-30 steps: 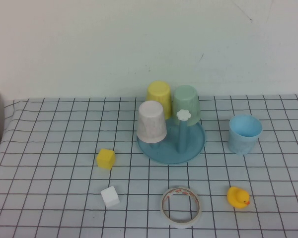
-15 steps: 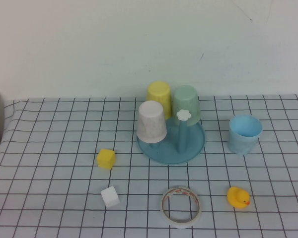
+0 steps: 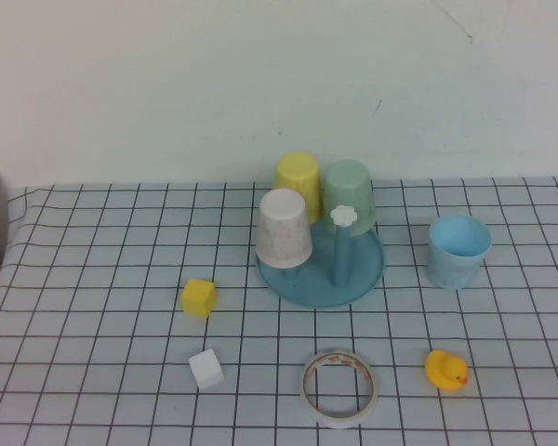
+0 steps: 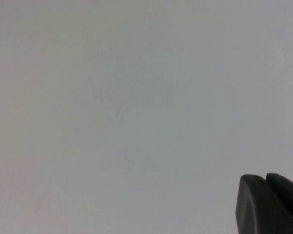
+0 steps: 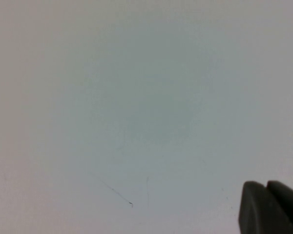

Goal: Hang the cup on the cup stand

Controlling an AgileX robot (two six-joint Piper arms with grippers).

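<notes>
Basically nothing started: cup (image 3: 459, 251) stood upright, mouth up, on the tabletop (image 3: 93, 279) right of the cup stand (image 3: 321, 269), apart from it. Left hand (image 4: 266, 204) and right hand (image 5: 267, 207) both pressed together, holding nothing, out of the high view, facing blank wall. Risks: free peg (image 3: 342, 243) sat close to the mint cup (image 3: 349, 195) and white cup (image 3: 284, 228), so inverting could knock them; smooth tumbler might slip.

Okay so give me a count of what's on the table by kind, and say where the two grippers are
Cups: 4 – light blue cup, white cup, yellow cup, mint-green cup
Cup stand: 1
Blocks: 2 – yellow block, white block
Tape roll: 1
Rubber duck: 1
Total: 9
Left gripper and right gripper: shut, facing the wall, off the table.
</notes>
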